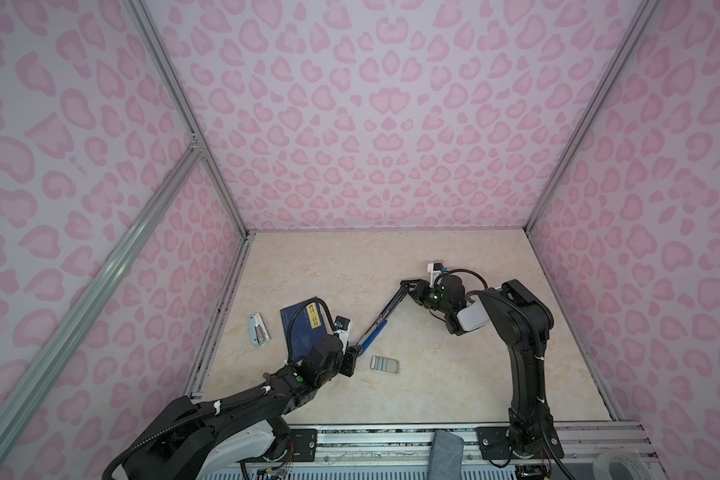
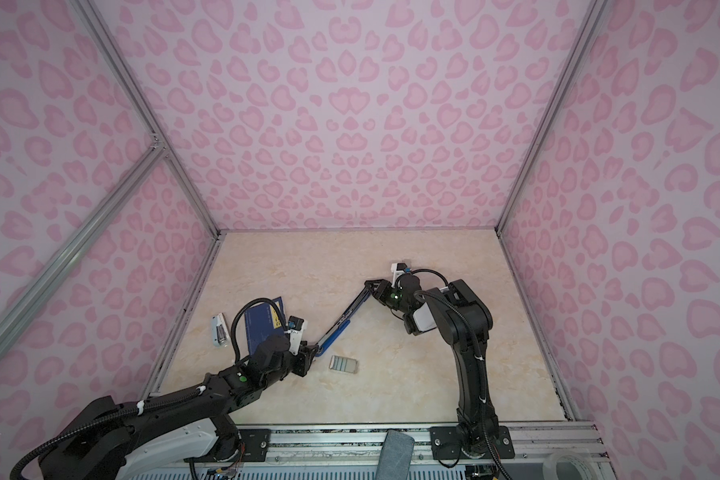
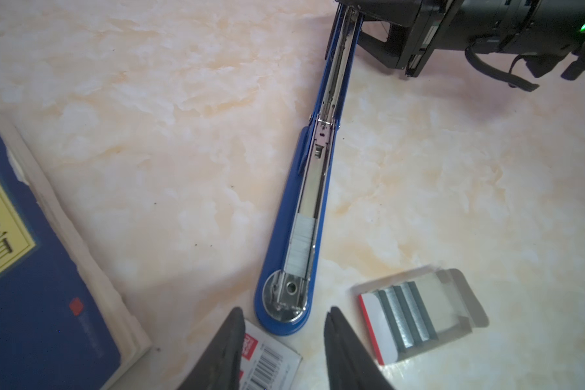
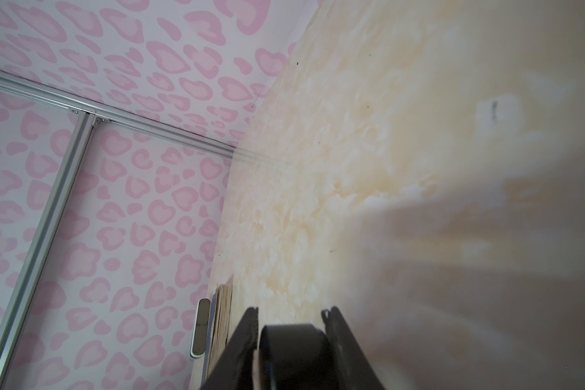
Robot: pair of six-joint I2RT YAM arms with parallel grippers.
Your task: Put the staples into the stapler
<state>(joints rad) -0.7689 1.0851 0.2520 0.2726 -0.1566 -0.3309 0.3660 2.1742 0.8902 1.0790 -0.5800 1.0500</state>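
Staples (image 3: 406, 315) in tray (image 3: 450, 302) and stapler (image 3: 313, 182)

Both top views: high over the near edge, angled down, sharing the whole table (image 1: 350, 266). Left wrist: close above stapler (image 3: 309, 189). Right wrist: low, facing left wall (image 4: 132, 219).

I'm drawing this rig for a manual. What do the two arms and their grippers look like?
The left arm and right arm are black jointed links with white housings at some joints. Black ribbed cables run along them, bound by white ties. Each wrist has a green light and a white camera bracket. The left gripper and right gripper have dark, tapering fingers.
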